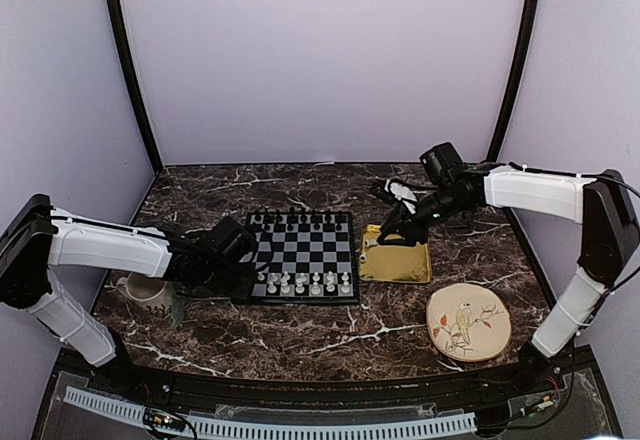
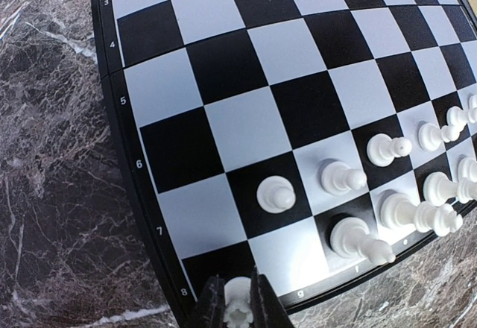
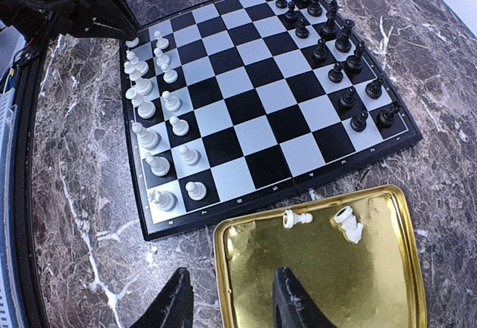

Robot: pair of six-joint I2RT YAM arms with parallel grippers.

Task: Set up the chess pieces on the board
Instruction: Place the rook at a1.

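The board (image 1: 300, 248) lies mid-table, with white chess pieces (image 1: 300, 282) in its two near rows. My left gripper (image 2: 238, 306) is shut on a white piece (image 2: 238, 297) and holds it over the board's (image 2: 246, 127) near-left corner square, beside standing white pieces (image 2: 274, 194). In the top view my left gripper (image 1: 250, 263) is at that corner. My right gripper (image 3: 235, 306) is open and empty over the near-left corner of the gold tray (image 3: 320, 283). A white pawn (image 3: 297, 218) and a white knight (image 3: 349, 224) lie toppled in the tray.
Black chessmen (image 1: 300, 219) fill the board's far rows. The gold tray (image 1: 400, 265) sits right of the board, touching it or nearly so. A round bird-painted plate (image 1: 468, 322) lies near right. A cream cup (image 1: 145, 288) stands under my left arm.
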